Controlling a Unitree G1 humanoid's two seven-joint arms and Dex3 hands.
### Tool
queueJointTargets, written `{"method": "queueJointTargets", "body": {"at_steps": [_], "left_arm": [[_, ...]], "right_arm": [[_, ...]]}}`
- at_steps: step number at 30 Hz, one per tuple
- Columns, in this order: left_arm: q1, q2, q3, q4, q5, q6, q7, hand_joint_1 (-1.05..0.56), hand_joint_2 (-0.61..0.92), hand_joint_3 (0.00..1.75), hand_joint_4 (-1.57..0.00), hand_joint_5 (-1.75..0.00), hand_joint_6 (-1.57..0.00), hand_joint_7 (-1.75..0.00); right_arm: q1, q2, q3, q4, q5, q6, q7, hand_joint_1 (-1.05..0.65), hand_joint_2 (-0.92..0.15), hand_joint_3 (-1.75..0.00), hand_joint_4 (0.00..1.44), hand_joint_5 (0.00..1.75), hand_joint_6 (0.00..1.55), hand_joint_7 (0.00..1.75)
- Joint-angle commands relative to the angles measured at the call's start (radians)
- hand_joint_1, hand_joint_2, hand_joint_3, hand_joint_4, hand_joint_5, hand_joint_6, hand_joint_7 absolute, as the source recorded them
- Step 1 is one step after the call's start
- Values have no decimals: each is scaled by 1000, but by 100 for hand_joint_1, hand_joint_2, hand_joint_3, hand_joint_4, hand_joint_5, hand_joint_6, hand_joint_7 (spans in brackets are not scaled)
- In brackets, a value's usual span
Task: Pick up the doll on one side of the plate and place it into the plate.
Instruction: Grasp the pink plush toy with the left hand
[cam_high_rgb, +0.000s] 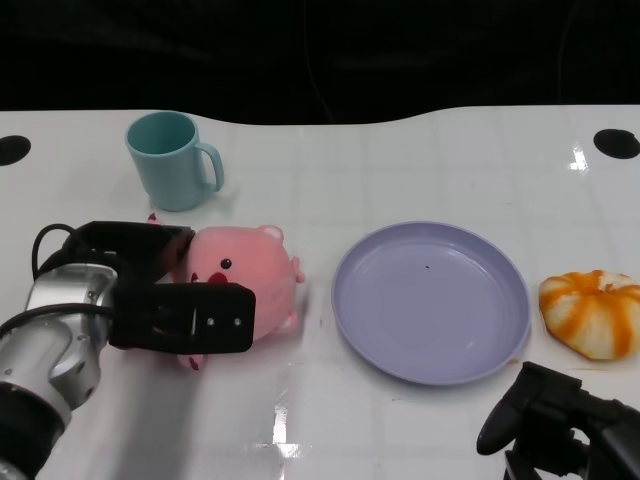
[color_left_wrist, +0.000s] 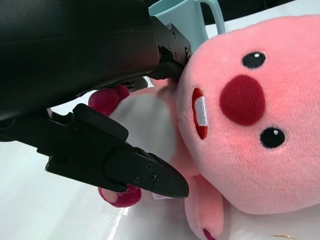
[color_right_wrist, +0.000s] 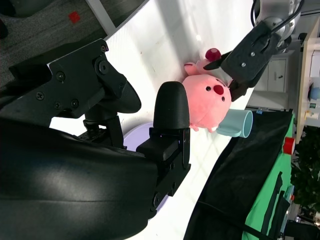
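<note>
A: where's the doll?

B: pink doll (cam_high_rgb: 245, 285) lies on the white table (cam_high_rgb: 400, 160), toward its left edge, just beside the plate (cam_high_rgb: 430, 300) on the plate's left side, not in it; lying on its side, face up toward the head camera

A: left hand?

B: left hand (cam_high_rgb: 165, 295) is around the doll; one black finger crosses the doll's front, another sits behind its head; left wrist view shows fingers (color_left_wrist: 145, 175) on both sides of the plush body, the upper one touching the head; still open, not yet clamped on the doll; can't tell if the doll is off the table

A: right hand?

B: right hand (cam_high_rgb: 560, 420) is at the table's near right corner, well apart from the doll; nothing in it; in the right wrist view its fingers (color_right_wrist: 170, 107) stand apart; but nearly closed, not holding

A: plate?

B: lavender, round, middle of the table, nearer the right edge; bare inside apart from a tiny dark speck

A: other stuff?

B: teal mug (cam_high_rgb: 170, 160) behind the doll near the far left, handle toward the right edge; orange-and-white striped plush (cam_high_rgb: 592, 313) just beside the plate's right rim, at the right edge of the table
</note>
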Motion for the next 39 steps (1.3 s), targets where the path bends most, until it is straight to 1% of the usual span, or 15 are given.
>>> {"method": "queueJointTargets", "body": {"at_steps": [1,9,13,16,18,20,24,25,26,28,29,30,32,35,39], "left_arm": [[-24,-21,-20,92,-12,-9,15,-67,92,1,-24,-13,-27,-1],[-46,-100,-51,293,-51,-37,69,-56,92,9,-37,-12,-47,-5],[-47,-122,-59,360,-68,-67,123,-48,92,13,-63,-17,-68,-7],[-47,-131,-64,407,-70,-106,190,-39,92,16,-87,-30,-90,-15],[-44,-131,-67,422,-72,-134,224,-33,92,19,-87,-49,-100,-21],[-44,-130,-68,438,-75,-149,246,-27,92,17,-73,-109,-102,-35],[-36,-127,-61,452,-85,-175,309,-26,92,32,-67,-131,-99,-27],[-31,-124,-54,448,-93,-187,330,-25,92,34,-67,-140,-99,-33],[-28,-122,-49,447,-99,-196,345,-24,92,38,-67,-153,-87,-71],[-19,-115,-38,438,-116,-220,373,-24,92,40,-67,-159,-74,-103],[-7,-107,-17,419,-138,-238,396,-22,91,49,-74,-168,-66,-144],[2,-102,-2,405,-155,-252,412,-22,90,53,-78,-171,-64,-159],[28,-90,38,359,-195,-275,440,-21,84,63,-85,-174,-67,-170],[64,-79,87,278,-249,-270,426,-20,72,86,-91,-175,-73,-174],[112,-72,137,143,-298,-221,380,-20,65,95,-92,-175,-73,-175]], "right_arm": [[16,-16,-12,-24,8,-10,6,1,-65,-115,60,175,49,157],[42,-24,-27,-47,19,-15,15,-1,-65,-113,59,175,49,155],[50,-26,-29,-55,23,-17,15,-1,-65,-112,60,175,49,155],[56,-27,-30,-58,25,-20,15,-3,-65,-111,61,175,50,154],[60,-28,-31,-58,26,-28,16,-4,-65,-111,60,175,50,153],[61,-27,-32,-59,31,-22,16,-5,-65,-111,60,175,51,153],[59,-26,-33,-59,32,-19,15,-6,-65,-111,60,175,51,153],[58,-26,-31,-57,28,-22,14,-6,-65,-111,60,175,51,152],[57,-27,-31,-56,25,-25,14,-6,-65,-111,60,175,51,152],[57,-26,-31,-55,26,-25,14,-6,-65,-110,60,175,52,152],[56,-27,-32,-53,27,-29,16,-6,-65,-110,60,175,52,152],[56,-27,-33,-51,27,-32,18,-6,-65,-110,60,175,52,151],[53,-28,-34,-50,30,-30,19,-5,-66,-109,60,175,52,151],[48,-28,-38,-48,33,-22,20,-5,-66,-109,60,175,52,151],[43,-31,-40,-44,31,-20,21,-4,-66,-108,61,175,52,150]]}}
